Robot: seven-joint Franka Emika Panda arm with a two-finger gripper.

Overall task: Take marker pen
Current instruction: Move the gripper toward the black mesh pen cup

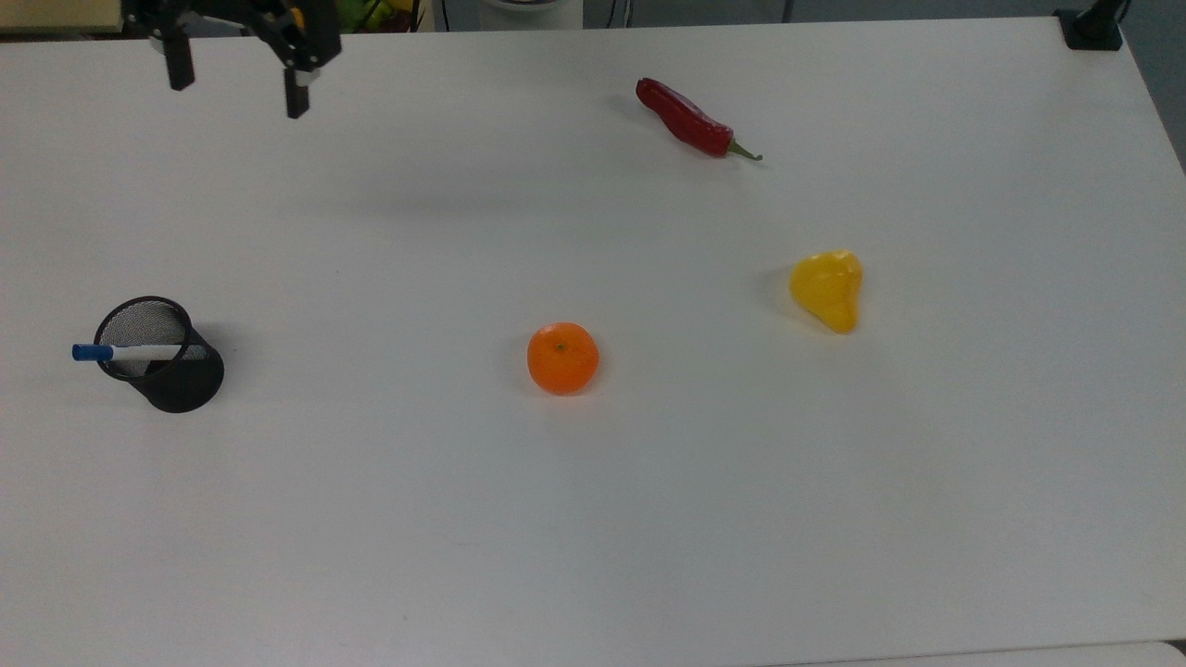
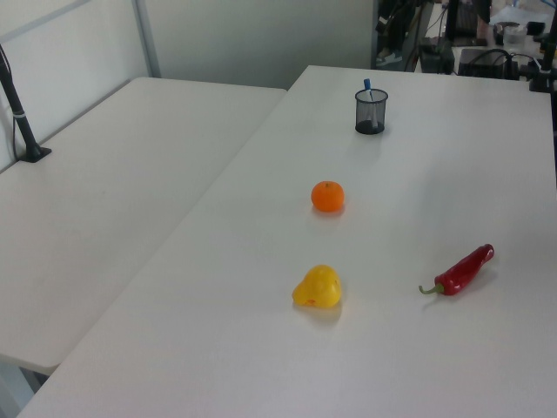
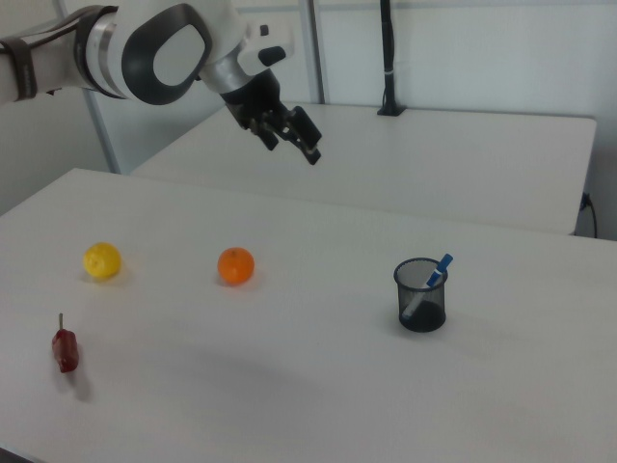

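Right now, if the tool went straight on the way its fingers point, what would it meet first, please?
Probably bare table. The open tool points downward, high above the surface, well short of the mesh cup holding the marker pen; depth is uncertain.

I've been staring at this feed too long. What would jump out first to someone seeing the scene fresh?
Probably the bright colours on the white table: an orange near the middle of the top view, a yellow pepper to its right and a red chilli farther up. Next, the black mesh cup at the top view's left, with the marker pen leaning out of it, blue cap up. The gripper hangs open above the table near the top view's upper left corner.
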